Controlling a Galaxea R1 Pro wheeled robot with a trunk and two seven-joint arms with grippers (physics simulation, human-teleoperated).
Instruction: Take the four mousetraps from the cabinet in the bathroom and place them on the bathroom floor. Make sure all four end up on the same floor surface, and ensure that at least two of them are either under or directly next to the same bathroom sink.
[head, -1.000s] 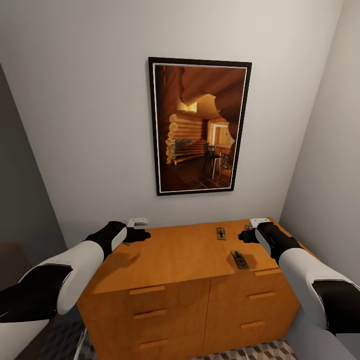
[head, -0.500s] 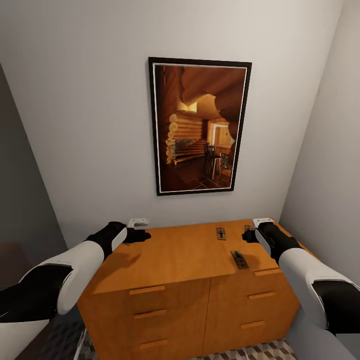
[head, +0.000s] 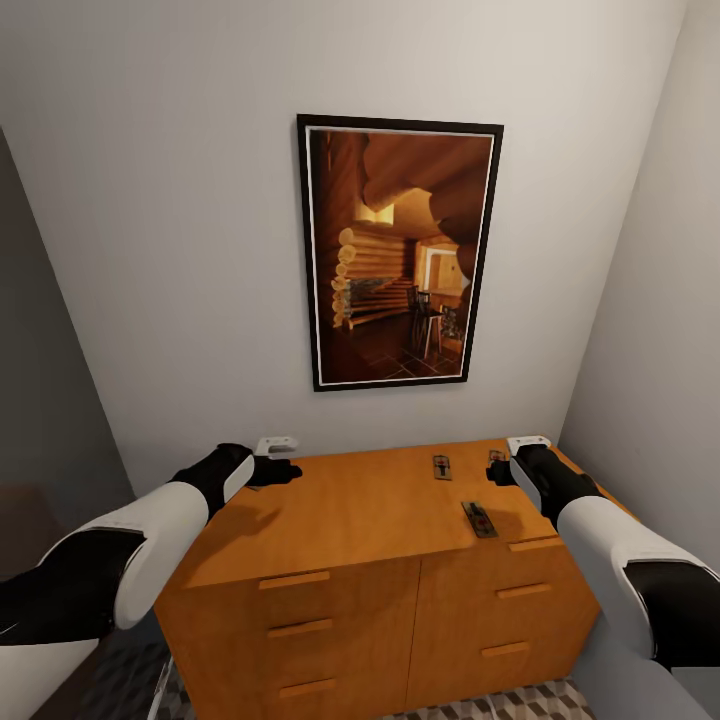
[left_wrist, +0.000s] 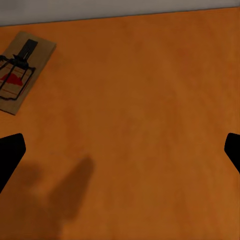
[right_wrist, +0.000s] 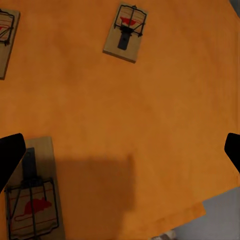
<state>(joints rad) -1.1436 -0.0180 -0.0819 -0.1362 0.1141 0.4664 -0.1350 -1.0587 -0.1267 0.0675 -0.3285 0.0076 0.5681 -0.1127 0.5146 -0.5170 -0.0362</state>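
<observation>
Right wrist view: three flat brown wooden mousetraps (right_wrist: 125, 32) on orange-brown cabinet (right_wrist: 150, 125) tabletop; head view three; both grippers spread wide

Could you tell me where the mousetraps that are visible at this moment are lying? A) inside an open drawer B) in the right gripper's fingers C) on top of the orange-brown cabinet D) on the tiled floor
C: the mousetraps lie flat on the top of the cabinet, whose drawers are all closed, and the right gripper hovers open above the top with nothing between its fingers.
</observation>
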